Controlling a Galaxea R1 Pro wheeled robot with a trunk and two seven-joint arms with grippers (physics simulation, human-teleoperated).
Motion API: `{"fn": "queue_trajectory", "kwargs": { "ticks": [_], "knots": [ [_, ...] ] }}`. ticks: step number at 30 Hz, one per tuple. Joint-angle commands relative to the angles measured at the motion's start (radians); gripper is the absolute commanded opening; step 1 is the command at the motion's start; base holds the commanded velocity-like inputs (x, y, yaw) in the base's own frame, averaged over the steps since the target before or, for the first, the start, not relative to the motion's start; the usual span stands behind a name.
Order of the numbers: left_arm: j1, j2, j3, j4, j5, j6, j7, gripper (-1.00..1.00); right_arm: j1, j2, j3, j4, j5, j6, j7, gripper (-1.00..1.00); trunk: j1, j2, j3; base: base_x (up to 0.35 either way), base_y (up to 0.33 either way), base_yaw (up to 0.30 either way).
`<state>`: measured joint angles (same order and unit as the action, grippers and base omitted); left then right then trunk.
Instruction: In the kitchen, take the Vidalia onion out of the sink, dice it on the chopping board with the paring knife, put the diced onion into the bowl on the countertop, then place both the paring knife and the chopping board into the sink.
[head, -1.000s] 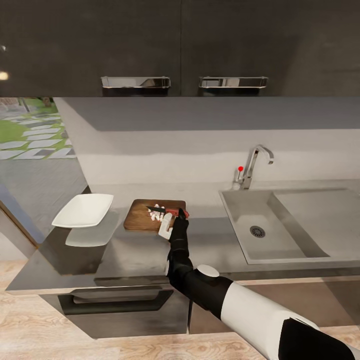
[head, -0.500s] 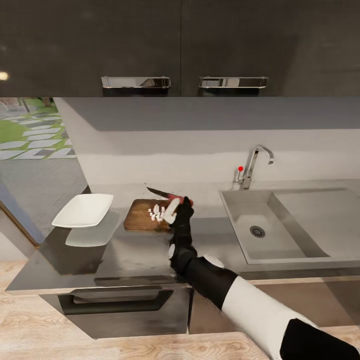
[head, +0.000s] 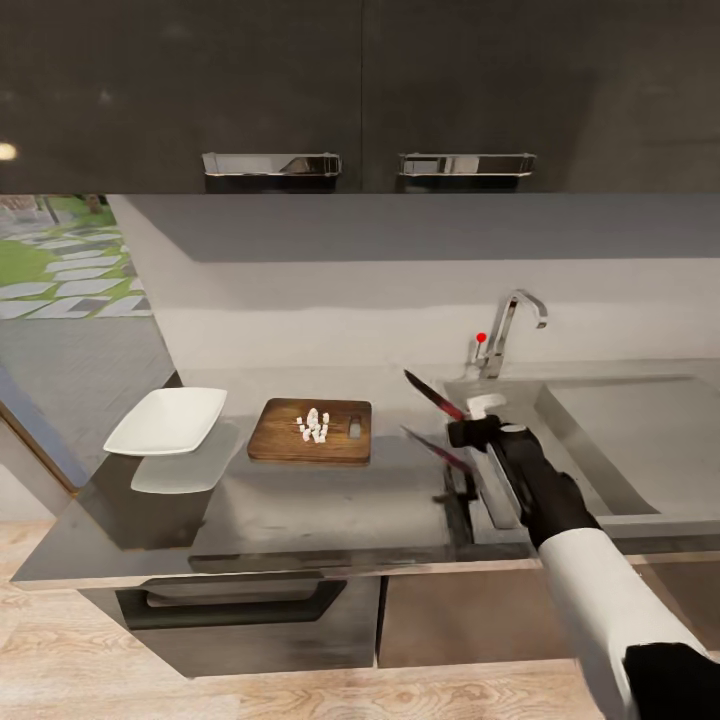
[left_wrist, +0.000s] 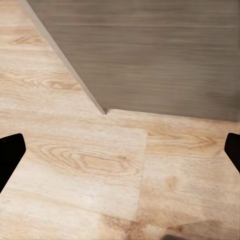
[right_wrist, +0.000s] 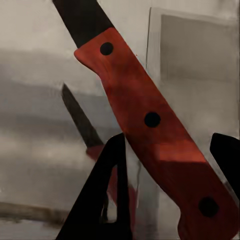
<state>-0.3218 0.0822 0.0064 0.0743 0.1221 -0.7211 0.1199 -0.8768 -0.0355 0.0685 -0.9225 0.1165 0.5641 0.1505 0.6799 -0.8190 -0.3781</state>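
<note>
Wood grain shows on the brown chopping board (head: 310, 431), a flat rectangle with round corners and a small handle hole, lying on the shiny grey countertop (head: 300, 505) near the middle of the head view. Small white onion pieces (head: 314, 426) sit in a little heap on it. To its left rests the white bowl (head: 167, 420), shallow and square-ish. The right gripper (head: 470, 425) pinches the paring knife (head: 434, 395) by its handle, just at the left edge of the grey sink (head: 620, 450), with the dark blade pointing up and left. The right wrist view shows the red handle (right_wrist: 150, 125) up close, smooth with three black dots, between the black fingers. The left wrist view shows pale wood floor (left_wrist: 100, 170) and a grey cabinet front (left_wrist: 160, 55); the left gripper's fingertips (left_wrist: 10, 155) are spread wide apart.
</note>
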Motion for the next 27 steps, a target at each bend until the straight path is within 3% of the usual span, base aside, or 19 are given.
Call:
{"fn": "queue_trajectory", "kwargs": {
  "ticks": [1,6,9,12,15,22,27],
  "knots": [
    [-0.002,0.0,0.0,0.004,0.004,-0.006,-0.001,1.0,-0.001,-0.007,-0.029,0.007,0.008,0.006,0.015,-1.0,0.0,-0.001,-0.001,0.0,0.0,0.0],
    [-0.002,-0.006,0.0,0.004,0.004,-0.006,-0.002,1.0,-0.001,-0.018,-0.145,0.02,0.01,0.012,0.021,-1.0,0.0,-0.001,-0.001,0.0,0.0,0.0],
    [-0.002,-0.007,0.0,0.004,0.004,-0.007,-0.001,1.0,0.0,-0.035,-0.191,0.025,0.011,0.014,0.016,-1.0,0.0,-0.001,-0.001,0.0,0.0,0.0],
    [-0.002,-0.007,0.0,0.004,0.004,-0.007,0.003,1.0,0.0,-0.071,-0.248,0.065,0.011,0.014,-0.022,-1.0,0.0,-0.001,-0.001,0.0,0.0,0.0],
    [-0.002,-0.006,0.001,0.004,0.004,-0.007,0.005,1.0,-0.001,-0.08,-0.296,0.124,0.011,0.006,-0.088,-1.0,0.0,-0.001,-0.001,0.0,0.0,0.0],
    [-0.002,-0.005,0.001,0.004,0.004,-0.007,0.006,1.0,-0.001,-0.081,-0.315,0.228,0.009,-0.046,-0.163,-1.0,0.0,-0.001,-0.001,0.0,0.0,0.0],
    [-0.002,-0.005,0.001,0.004,0.004,-0.006,0.007,1.0,0.0,-0.083,-0.315,0.246,0.007,-0.056,-0.168,-1.0,0.0,-0.001,-0.001,0.062,0.0,0.0]
  ]
}}
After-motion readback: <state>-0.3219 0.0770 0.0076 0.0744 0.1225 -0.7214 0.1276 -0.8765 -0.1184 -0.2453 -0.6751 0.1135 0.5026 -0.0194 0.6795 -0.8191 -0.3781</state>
